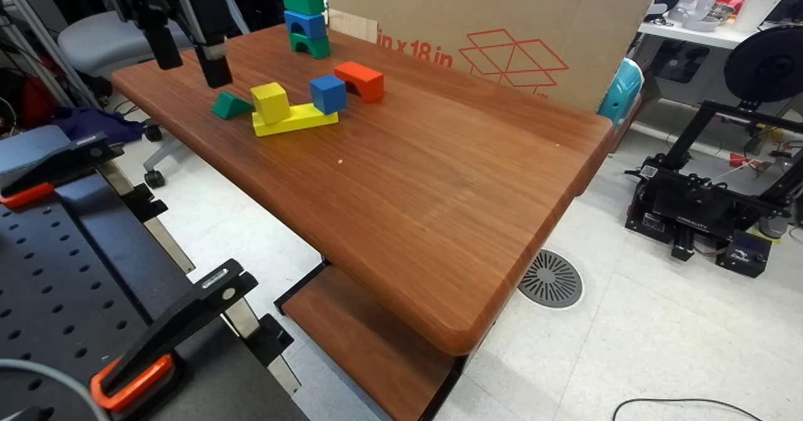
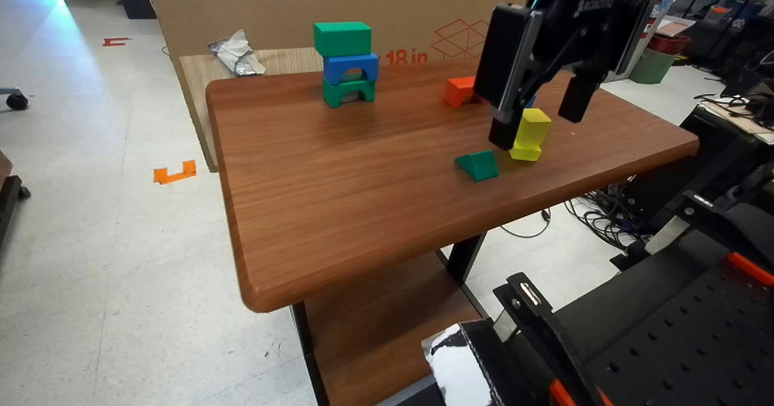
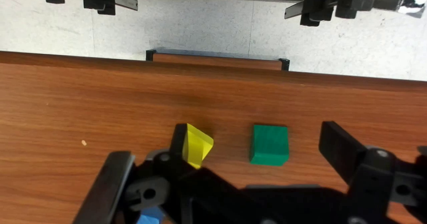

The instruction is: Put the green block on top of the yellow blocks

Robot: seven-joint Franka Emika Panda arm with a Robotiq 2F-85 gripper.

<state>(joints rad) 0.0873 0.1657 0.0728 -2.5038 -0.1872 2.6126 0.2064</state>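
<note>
In an exterior view, my claw (image 1: 193, 68) hangs at ten o'clock from the green block (image 1: 229, 106). In an exterior view, that block sits at eight o'clock from the yellow blocks (image 2: 530, 135). The wrist view shows it between my parted fingertips (image 3: 340, 150).

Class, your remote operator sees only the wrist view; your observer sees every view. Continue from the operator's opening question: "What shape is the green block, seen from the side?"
Observer: The green block is a wedge, rising to a ridge in both exterior views.
Operator: My open gripper hides part of the yellow blocks. How do they sit?
Observer: In an exterior view, a cube-like yellow piece stands on one end of a flat yellow strip.
Operator: Any other green pieces?
Observer: Yes, in a tower: green at top and bottom, blue between.
</note>
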